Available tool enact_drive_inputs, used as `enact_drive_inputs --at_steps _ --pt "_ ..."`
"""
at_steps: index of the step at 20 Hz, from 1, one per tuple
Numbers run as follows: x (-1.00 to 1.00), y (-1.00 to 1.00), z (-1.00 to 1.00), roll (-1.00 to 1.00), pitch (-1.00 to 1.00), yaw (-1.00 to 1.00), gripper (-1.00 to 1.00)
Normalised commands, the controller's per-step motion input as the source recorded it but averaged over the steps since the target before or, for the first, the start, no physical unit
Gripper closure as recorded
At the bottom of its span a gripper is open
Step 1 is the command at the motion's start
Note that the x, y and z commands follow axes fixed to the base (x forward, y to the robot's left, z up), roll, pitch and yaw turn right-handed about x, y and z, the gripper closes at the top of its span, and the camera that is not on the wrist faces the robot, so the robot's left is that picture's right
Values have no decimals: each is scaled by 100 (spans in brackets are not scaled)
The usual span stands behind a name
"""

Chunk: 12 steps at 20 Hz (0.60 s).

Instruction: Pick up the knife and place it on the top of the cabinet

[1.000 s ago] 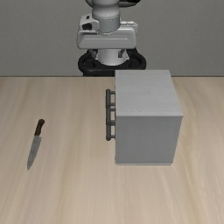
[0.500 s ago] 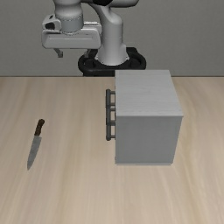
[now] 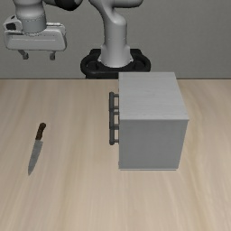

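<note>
Knife (image 3: pixel 36 149) lies flat on the desk (image 3: pixel 72 198) near the exterior view's left edge: brown handle, grey blade. Open desk all round it, cabinet (image 3: pixel 152 122) well apart. Gripper (image 3: pixel 38 57) hangs high above, fingers apart, empty.

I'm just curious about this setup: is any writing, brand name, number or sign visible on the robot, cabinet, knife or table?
There is no readable text anywhere.
The cabinet is plain grey.
The knife has a bare blade and a brown handle.
The gripper and its white housing carry no marking.
The table has wood grain and nothing else.
</note>
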Motion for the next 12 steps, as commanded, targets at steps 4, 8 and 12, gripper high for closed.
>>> enact_drive_inputs --at_steps 4,8,12 --pt "75 -25 0 0 0 0 -100" --pt "100 0 0 0 0 0 -100" --pt "75 25 0 0 0 0 -100"
